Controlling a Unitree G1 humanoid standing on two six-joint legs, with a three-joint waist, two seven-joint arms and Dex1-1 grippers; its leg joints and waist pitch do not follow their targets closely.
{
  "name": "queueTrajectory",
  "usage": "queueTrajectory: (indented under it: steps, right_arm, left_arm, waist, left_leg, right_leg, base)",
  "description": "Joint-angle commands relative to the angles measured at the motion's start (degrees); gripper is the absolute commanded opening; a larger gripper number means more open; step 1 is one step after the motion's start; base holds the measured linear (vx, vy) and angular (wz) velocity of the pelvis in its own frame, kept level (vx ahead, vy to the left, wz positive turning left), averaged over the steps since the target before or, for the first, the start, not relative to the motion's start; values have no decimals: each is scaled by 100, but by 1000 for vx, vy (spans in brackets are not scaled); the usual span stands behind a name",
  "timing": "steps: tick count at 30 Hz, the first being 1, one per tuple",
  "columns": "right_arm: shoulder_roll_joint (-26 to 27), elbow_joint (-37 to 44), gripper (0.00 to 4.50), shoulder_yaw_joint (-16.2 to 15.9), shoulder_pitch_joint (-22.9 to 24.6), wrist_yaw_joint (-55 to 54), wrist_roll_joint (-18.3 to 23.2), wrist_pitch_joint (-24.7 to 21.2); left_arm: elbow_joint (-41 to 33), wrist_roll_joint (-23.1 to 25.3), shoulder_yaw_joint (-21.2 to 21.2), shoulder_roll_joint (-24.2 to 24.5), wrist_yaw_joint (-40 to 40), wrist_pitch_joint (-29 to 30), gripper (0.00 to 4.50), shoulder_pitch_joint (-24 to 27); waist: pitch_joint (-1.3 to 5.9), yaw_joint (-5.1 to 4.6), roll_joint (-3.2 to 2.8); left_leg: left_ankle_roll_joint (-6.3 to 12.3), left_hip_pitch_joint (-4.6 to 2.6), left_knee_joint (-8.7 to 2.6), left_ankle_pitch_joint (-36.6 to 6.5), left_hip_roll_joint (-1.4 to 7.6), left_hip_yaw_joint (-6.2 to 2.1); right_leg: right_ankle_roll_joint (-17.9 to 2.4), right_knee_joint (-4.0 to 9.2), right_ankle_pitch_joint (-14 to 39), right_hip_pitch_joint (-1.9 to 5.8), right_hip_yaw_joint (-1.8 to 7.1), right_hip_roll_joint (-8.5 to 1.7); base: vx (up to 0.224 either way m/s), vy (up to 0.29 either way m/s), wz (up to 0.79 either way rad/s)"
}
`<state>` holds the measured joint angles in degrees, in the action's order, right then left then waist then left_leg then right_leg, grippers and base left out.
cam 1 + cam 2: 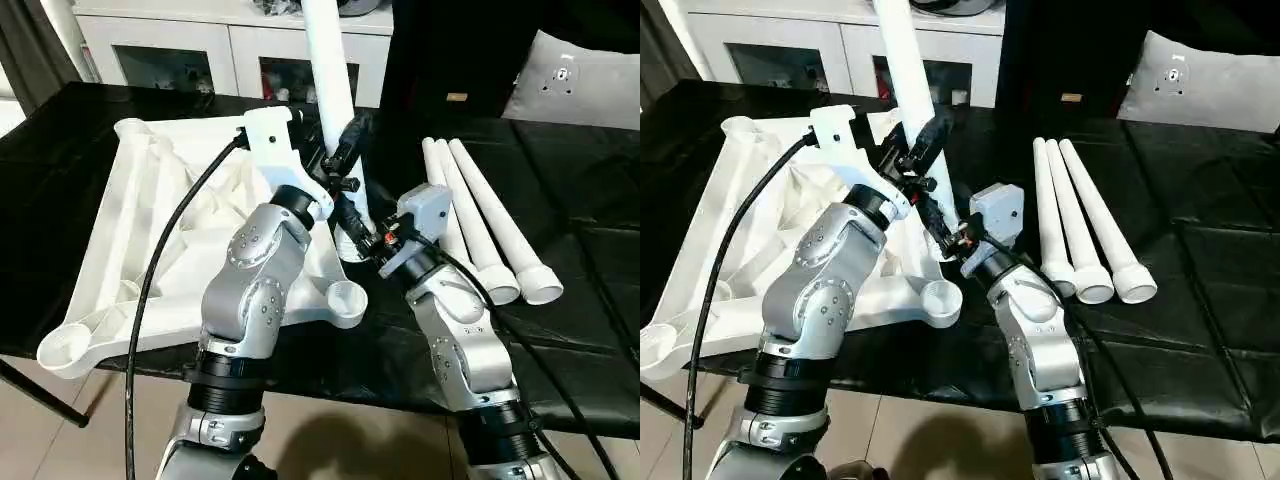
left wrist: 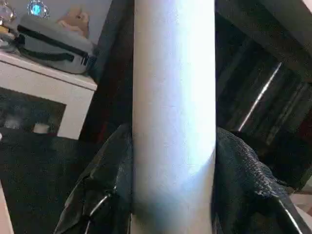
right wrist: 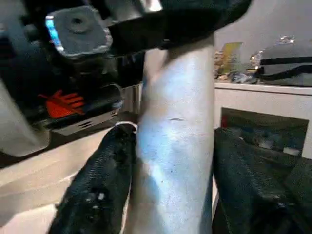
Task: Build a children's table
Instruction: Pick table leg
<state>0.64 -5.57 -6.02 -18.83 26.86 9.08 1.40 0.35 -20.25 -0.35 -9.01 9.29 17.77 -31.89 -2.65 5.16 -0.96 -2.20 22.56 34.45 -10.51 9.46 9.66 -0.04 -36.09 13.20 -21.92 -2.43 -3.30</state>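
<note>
My two silver forearms rise from the near edge of the black-covered table (image 1: 560, 330), and both reach for the same long white tapered plastic tube leg (image 1: 330, 80). It stands nearly upright, long axis vertical with a slight tilt, its lower end in the air, clear of the square white plastic tabletop (image 1: 160, 250), which lies ribbed underside up on the left half of the table.

My left gripper (image 1: 342, 158) clasps the leg higher up; in the left wrist view a black finger (image 2: 107, 190) presses each side of the tube. My right gripper (image 1: 362, 232) sits lower, near the leg's lower end. In the right wrist view one finger (image 3: 97, 190) touches the tube while the other stands a little off it, so I judge that grasp loosened.

My right gripper is letting go, and my left gripper holds the leg in the air.

Three more white tube legs (image 1: 480, 215) lie side by side to my right, well apart from the tabletop.
</note>
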Motion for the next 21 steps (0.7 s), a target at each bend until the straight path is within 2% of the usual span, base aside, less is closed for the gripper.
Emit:
queueTrajectory:
  steps: [1, 3, 5, 6, 8, 9, 10, 11, 12, 13, 16, 17, 18, 20, 21]
  right_arm:
    - [-72, 45, 289, -51, -64, 90, -45, -40]
    - [-160, 56, 302, -49, -18, 272, 11, 103]
    - [-364, 280, 319, 13, 111, 433, 149, -153]
    - [-549, 524, 332, 118, 215, 622, 461, -610]
    - [-618, 611, 346, 158, 248, 709, 620, -787]
    - [-783, 802, 353, 402, 281, 691, 988, -1375]
    - [-792, 810, 353, 420, 280, 689, 1017, -1414]
    - [-965, 900, 353, 743, 256, 684, 1452, -1943]
    - [-970, 900, 356, 751, 255, 685, 1460, -1952]
    - [-1157, 859, 358, 1006, 200, 709, 1690, -2224]
    - [-1319, 801, 358, 1187, 132, 679, 1782, -2416]
    - [-1378, 788, 358, 1280, 84, 651, 1880, -2554]
    - [-1448, 792, 358, 1359, 39, 673, 2016, -2710]
    - [-1701, 861, 358, 1481, -99, 858, 2352, -3190]
    - [-1711, 865, 358, 1482, -103, 868, 2363, -3209]
  left_arm:
    - [25, 1, 87, 45, -15, -38, 186, -120]
    - [108, 45, 160, 168, -1, -77, 186, -189]
    - [239, -3, 336, 318, 30, -98, 186, -282]
    - [303, -40, 424, 410, 73, -89, 186, -315]
    - [325, -53, 446, 435, 89, -87, 186, -324]
    - [328, -93, 464, 493, 154, -41, 186, -320]
    - [327, -96, 464, 496, 157, -39, 186, -320]
    - [313, -140, 453, 571, 242, 18, 186, -306]
    - [312, -141, 453, 573, 244, 19, 186, -306]
    - [287, -196, 430, 648, 361, 94, 186, -285]
    - [285, -256, 426, 702, 495, 163, 186, -279]
    - [276, -305, 431, 721, 571, 216, 186, -272]
    - [256, -344, 425, 744, 653, 256, 186, -258]
    - [209, -448, 372, 825, 875, 366, 186, -224]
    - [208, -453, 370, 827, 881, 370, 186, -223]
  waist:
    - [355, 3, 10]
    - [359, 0, 4]
    - [360, 9, 11]
    - [357, 6, 11]
    - [363, 15, 7]
    - [366, 21, 9]
    - [371, 31, 8]
    - [372, 47, 8]
    - [369, 58, 8]
    - [369, 81, 5]
    - [363, 103, 11]
    - [364, 107, -8]
    - [364, 108, 7]
    - [365, 110, -1]
    - [364, 115, -9]
  left_leg:
    - [296, -106, -374, -609, 364, -148]
    - [310, -103, -365, -629, 356, -144]
    - [333, -107, -359, -605, 345, -141]
    - [352, -109, -360, -570, 343, -150]
    - [403, -104, -358, -535, 360, -156]
    - [424, -114, -351, -554, 360, -149]
    - [448, -117, -345, -481, 350, -150]
    - [461, -129, -346, -493, 360, -150]
    - [463, -130, -347, -490, 359, -147]
    - [421, -127, -350, -514, 367, -143]
    - [329, -124, -350, -565, 356, -131]
    - [304, -128, -349, -559, 346, -135]
    - [290, -133, -349, -579, 346, -128]
    - [269, -121, -352, -574, 339, -134]
    - [267, -129, -349, -588, 338, -136]
  right_leg:
    - [-1156, 373, -562, 287, 262, -477]
    - [-1145, 370, -596, 290, 264, -474]
    - [-1126, 374, -618, 295, 266, -469]
    - [-1127, 365, -679, 303, 261, -457]
    - [-1171, 351, -746, 300, 259, -477]
    - [-1208, 357, -722, 302, 261, -480]
    - [-1241, 347, -747, 310, 261, -467]
    - [-1264, 358, -687, 300, 261, -475]
    - [-1272, 361, -664, 301, 262, -478]
    - [-1280, 365, -572, 287, 257, -486]
    - [-1273, 378, -394, 277, 254, -477]
    - [-1269, 378, -356, 282, 253, -482]
    - [-1266, 387, -303, 277, 255, -475]
    - [-1241, 392, -245, 293, 248, -480]
    - [-1246, 395, -212, 291, 248, -478]
  base:
    - [0, 0, 0]
    - [0, 0, 0]
    - [0, 0, 0]
    - [0, 0, 0]
    - [0, 0, 0]
    - [0, 0, 0]
    - [0, 0, 0]
    - [0, 0, 0]
    - [0, 0, 0]
    - [0, 0, 0]
    - [0, 0, 0]
    - [0, 0, 0]
    - [0, 0, 0]
    - [0, 0, 0]
    - [0, 0, 0]
